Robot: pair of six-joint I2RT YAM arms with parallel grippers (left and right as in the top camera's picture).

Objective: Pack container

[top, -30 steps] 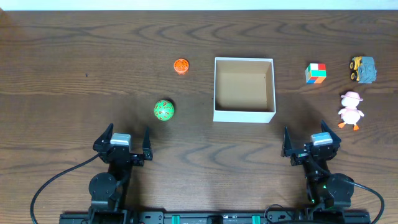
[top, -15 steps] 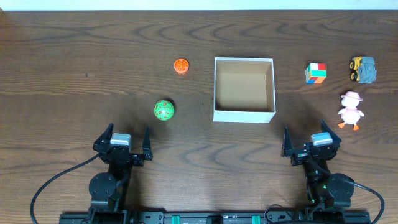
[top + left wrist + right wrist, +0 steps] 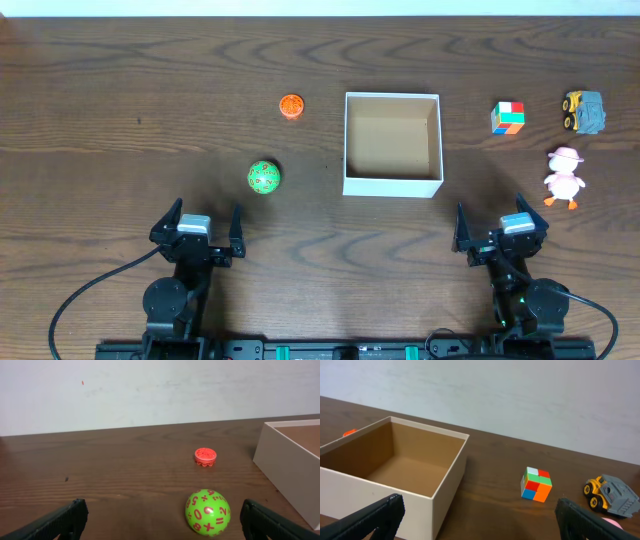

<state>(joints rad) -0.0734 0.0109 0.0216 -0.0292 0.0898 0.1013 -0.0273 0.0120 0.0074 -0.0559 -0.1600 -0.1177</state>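
Jaws wide on both arms, nothing held. Left gripper (image 3: 205, 212) sits low left in the overhead view, right gripper (image 3: 492, 215) low right, both pointing up-frame and hovering over the bare table (image 3: 100, 100).

Nearest the left gripper is the green number ball (image 3: 264, 177), just up and slightly right of it. In the left wrist view the ball (image 3: 207, 512) lies between the spread fingers, right of centre. An orange round toy (image 3: 291, 106) is farther up. Nearest the right gripper is the duck figure (image 3: 566, 177), up and right. A colour cube (image 3: 508, 117) and a toy truck (image 3: 583, 112) are farther up, near the upper right edge.

The container (image 3: 392, 186) is in the upper centre between the two arms, empty, brown inside showing. It is square, so no long axis matters. It lies up-right of the left gripper and up-left of the right one, clearly nearer the right one.

Judgement: packing not started. The left arm suits the ball, the right arm the duck, each then carrying inward to the box.
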